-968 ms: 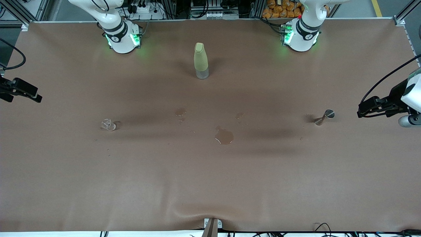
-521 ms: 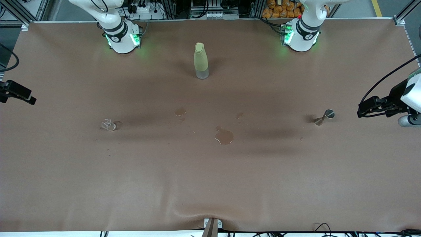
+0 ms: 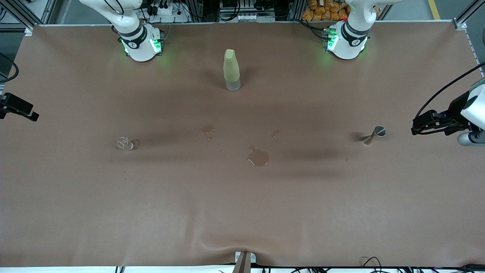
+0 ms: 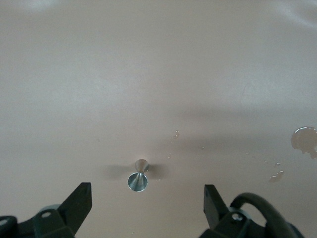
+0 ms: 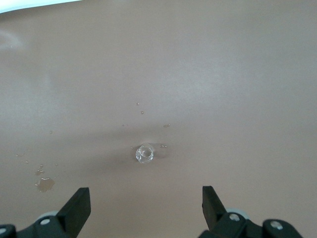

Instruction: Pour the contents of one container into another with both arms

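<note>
The tiny clear cup (image 3: 125, 144) stands on the brown table toward the right arm's end; in the right wrist view the cup (image 5: 144, 153) shows past the open fingers. My right gripper (image 3: 33, 115) (image 5: 144, 195) hangs open and empty over the table's edge, well apart from the cup. The small metal jigger (image 3: 374, 134) (image 4: 138, 179) stands toward the left arm's end, its shiny rim up. Beside the jigger, nearer the table's end, my left gripper (image 3: 414, 127) (image 4: 147, 193) hovers open, apart from it, holding nothing.
A tall yellow-green bottle (image 3: 231, 70) stands mid-table, farther from the front camera. A brown puddle (image 3: 258, 157) (image 4: 304, 139) and small wet spots (image 3: 207, 129) (image 5: 44, 184) lie between cup and jigger. The brown table cover (image 3: 242, 220) is wrinkled at the near edge.
My right gripper has drawn back a little toward the right arm's end of the table. The left gripper, cup and jigger have barely moved.
</note>
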Available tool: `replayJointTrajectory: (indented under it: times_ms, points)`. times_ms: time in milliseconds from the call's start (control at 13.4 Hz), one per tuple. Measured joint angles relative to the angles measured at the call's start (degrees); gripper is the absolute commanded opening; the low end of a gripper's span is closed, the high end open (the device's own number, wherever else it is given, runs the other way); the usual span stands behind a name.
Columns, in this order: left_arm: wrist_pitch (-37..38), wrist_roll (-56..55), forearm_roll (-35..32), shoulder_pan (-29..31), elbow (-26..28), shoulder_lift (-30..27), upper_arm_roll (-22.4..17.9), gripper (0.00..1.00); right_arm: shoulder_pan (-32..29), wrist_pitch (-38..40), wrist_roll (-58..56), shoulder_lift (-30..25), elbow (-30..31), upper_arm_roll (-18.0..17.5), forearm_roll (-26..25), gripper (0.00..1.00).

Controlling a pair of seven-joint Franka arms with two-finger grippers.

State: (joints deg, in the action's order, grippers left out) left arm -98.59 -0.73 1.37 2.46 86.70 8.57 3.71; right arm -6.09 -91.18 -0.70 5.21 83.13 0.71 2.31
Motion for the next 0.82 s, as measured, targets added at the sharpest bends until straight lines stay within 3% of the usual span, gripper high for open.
replayJointTrajectory:
  times_ms: [596,819]
  points:
    - [0.1,0.7,0.0,0.1,0.2,0.0,0.0,1.0,0.0,0.0,0.0,0.0,0.0,0.0,0.0,1.0]
    - [0.1,8.5,0.9,0.5,0.2,0.1,-0.2,1.0,-0.2,0.0,0.2,0.0,0.0,0.0,0.0,1.0]
